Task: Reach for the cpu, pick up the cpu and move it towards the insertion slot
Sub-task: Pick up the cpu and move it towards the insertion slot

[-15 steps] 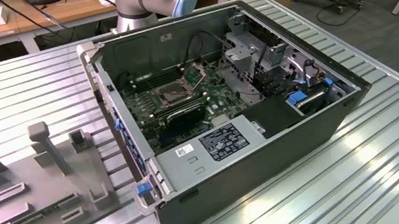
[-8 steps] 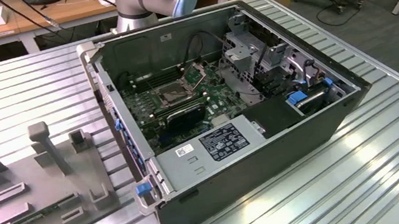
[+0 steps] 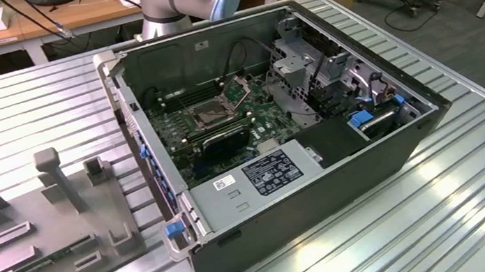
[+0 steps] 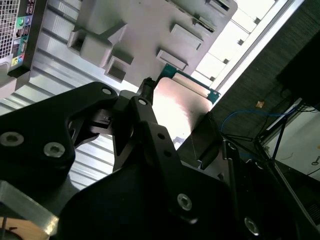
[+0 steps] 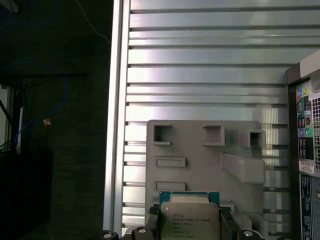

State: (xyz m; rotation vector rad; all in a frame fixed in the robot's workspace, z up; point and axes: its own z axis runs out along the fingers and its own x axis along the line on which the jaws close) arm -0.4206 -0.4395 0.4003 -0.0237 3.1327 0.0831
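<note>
In the exterior view, an open computer case (image 3: 322, 168) is seen lying on a slatted metal table (image 3: 477, 203). Inside the case, a green circuit board (image 3: 265, 122) is exposed, and the insertion slot (image 3: 206, 112), a square socket with a silvery frame and dark centre, is set in the part of the board far from the case's grey power box (image 3: 248, 181). Beside the case, on the exterior view's left, a grey tray (image 3: 42, 254) is laid flat, and 1 narrow memory stick (image 3: 48, 260) is held in it. Behind the case, part of the arm (image 3: 182, 0) is seen. In the second wrist view, the cpu (image 4: 182, 107) is clamped by the gripper (image 4: 176, 111) between 2 black fingers (image 4: 150, 125); its silvery face and green rim are shown outside the case (image 4: 15, 30), in front of the tray (image 4: 145, 30). In the first wrist view, the cpu (image 5: 189, 217) is again seen gripped at 2 opposite edges by the gripper (image 5: 189, 226), well apart from the case (image 5: 305, 150) and from the slot inside it, with the tray (image 5: 200, 150) and the table (image 5: 200, 75) behind it. The cpu is not touching the tray.
</note>
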